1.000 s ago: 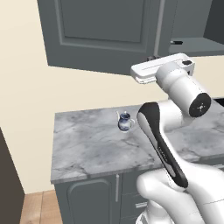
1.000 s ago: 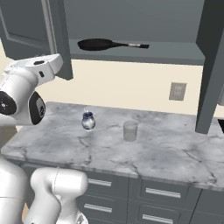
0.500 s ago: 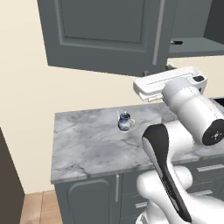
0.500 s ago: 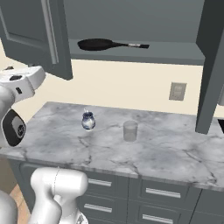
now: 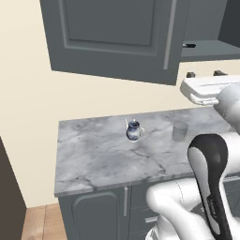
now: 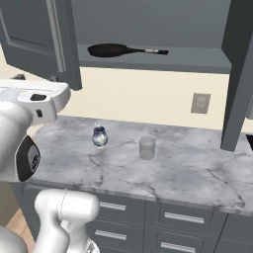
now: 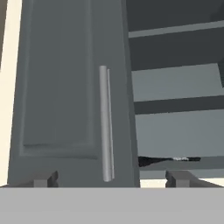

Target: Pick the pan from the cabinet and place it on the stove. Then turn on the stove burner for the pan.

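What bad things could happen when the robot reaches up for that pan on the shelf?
1. The open dark grey cabinet door hangs right in front of the open end effector; the arm might bump it.
2. The small black frying pan lies near the shelf edge, thin handle sideways; a nudge might tip it onto the blue-white jug or clear glass below.
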Robot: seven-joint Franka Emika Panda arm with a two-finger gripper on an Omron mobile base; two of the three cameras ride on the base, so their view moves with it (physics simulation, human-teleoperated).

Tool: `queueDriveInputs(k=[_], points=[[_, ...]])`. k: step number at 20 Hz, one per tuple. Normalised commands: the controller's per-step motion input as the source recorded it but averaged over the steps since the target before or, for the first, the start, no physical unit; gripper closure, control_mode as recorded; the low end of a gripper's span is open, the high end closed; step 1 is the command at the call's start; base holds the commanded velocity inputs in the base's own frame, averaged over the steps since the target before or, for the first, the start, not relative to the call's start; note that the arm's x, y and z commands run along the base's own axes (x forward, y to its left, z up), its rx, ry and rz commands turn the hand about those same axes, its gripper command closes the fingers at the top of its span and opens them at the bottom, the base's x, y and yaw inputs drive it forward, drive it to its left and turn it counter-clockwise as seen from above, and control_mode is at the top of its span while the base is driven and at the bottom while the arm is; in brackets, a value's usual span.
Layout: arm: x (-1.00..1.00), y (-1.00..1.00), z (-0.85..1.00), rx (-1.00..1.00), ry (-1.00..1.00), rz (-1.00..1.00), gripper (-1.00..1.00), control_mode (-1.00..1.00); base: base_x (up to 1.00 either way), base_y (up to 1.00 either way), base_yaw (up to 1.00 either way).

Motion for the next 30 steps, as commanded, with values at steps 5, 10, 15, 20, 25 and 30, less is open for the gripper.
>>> queueDriveInputs(k=[5, 10, 15, 20, 25, 30], points=[[-0.13, -0.7, 0.18, 0.17, 0.09, 0.1, -1.0, -1.0, 0.0, 0.0, 0.0], [0.0, -0.61, 0.09, 0.16, 0.16, 0.17, -1.0, -1.0, 0.0, 0.0, 0.0], [0.04, -0.27, -0.03, 0.22, 0.13, 0.09, -1.0, -1.0, 0.0, 0.0, 0.0], [0.32, -0.04, 0.0, 0.22, 0.2, 0.01, -1.0, -1.0, 0.0, 0.0, 0.0], [0.7, 0.0, 0.0, 0.25, 0.19, 0.06, -1.0, -1.0, 0.0, 0.0, 0.0], [0.7, 0.0, -0.07, 0.26, 0.13, 0.14, -1.0, -1.0, 0.0, 0.0, 0.0]])
